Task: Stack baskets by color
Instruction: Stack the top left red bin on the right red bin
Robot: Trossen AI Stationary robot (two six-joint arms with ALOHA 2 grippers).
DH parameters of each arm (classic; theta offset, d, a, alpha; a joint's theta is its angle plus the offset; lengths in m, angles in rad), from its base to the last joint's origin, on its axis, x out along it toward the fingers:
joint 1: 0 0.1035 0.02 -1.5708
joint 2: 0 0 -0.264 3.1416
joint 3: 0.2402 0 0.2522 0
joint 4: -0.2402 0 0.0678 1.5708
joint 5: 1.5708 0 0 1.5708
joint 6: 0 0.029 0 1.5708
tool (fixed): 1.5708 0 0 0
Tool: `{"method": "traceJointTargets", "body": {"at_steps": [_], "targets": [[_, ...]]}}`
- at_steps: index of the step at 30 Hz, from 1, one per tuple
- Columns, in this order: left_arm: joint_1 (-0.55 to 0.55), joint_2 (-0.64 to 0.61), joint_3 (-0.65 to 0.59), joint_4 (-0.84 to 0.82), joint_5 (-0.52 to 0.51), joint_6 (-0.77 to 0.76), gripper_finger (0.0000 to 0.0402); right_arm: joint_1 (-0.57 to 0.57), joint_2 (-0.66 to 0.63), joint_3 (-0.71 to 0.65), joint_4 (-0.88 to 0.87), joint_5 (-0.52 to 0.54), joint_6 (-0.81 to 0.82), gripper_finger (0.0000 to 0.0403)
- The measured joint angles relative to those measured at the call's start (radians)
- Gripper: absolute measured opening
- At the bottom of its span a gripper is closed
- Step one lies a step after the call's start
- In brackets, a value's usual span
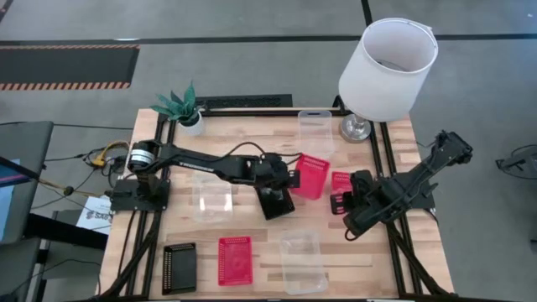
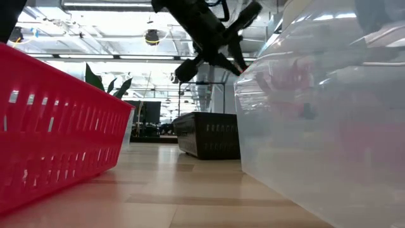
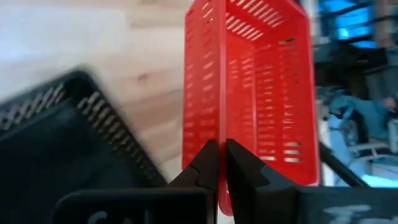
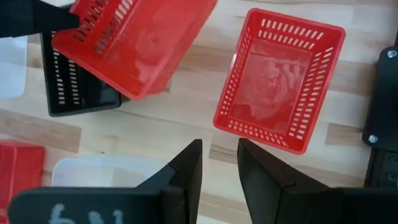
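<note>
My left gripper (image 1: 294,175) reaches across the table's middle and is shut on a red basket (image 1: 312,176), held tilted above the wood. A black basket (image 1: 275,203) stands on the table just below it. A second red basket (image 4: 280,81) stands on its bottom to the right, close to my right gripper (image 4: 219,155). That gripper hovers above the table at the right, points down, and is open with nothing between its fingers. It also sees the lifted red basket (image 4: 134,43) over the black basket (image 4: 74,90). My left gripper pinches one wall of the red basket at its rim (image 3: 219,177) between its two fingers (image 3: 208,158), a single wall, one finger on each face. The fingers come slanting down from the table's left. The basket is lifted clear and tilted, and it extends away from the fingers.
Clear baskets stand at the far middle (image 1: 315,126), the left middle (image 1: 212,197) and the near middle (image 1: 302,260). A red basket (image 1: 235,260) and a black basket (image 1: 179,267) stand near the front edge. A white lamp (image 1: 386,63) and a small plant (image 1: 183,107) stand at the back.
</note>
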Motion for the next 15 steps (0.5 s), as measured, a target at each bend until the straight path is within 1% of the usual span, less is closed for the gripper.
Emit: {"method": "traceJointTargets", "body": {"at_steps": [3,5,10,12,15], "targets": [[-0.007,0.009,-0.008,-0.012,0.02,-0.136,0.0,0.017,0.0,0.0,-0.003,0.0,-0.002,0.0122],[-0.01,0.015,-0.015,-0.046,0.046,-0.194,0.0,0.028,0.0,0.0,-0.011,0.0,-0.002,0.0122],[-0.008,0.035,-0.013,0.026,0.077,-0.213,0.0,0.046,0.0,0.0,-0.025,0.0,-0.001,0.0122],[-0.007,0.05,-0.01,0.078,0.085,-0.214,0.0,0.046,0.0,0.0,-0.025,0.0,-0.002,0.0122],[-0.007,0.059,-0.013,0.061,0.116,-0.256,0.0005,0.053,-0.01,0.0,-0.031,0.001,-0.002,0.0122]]}}
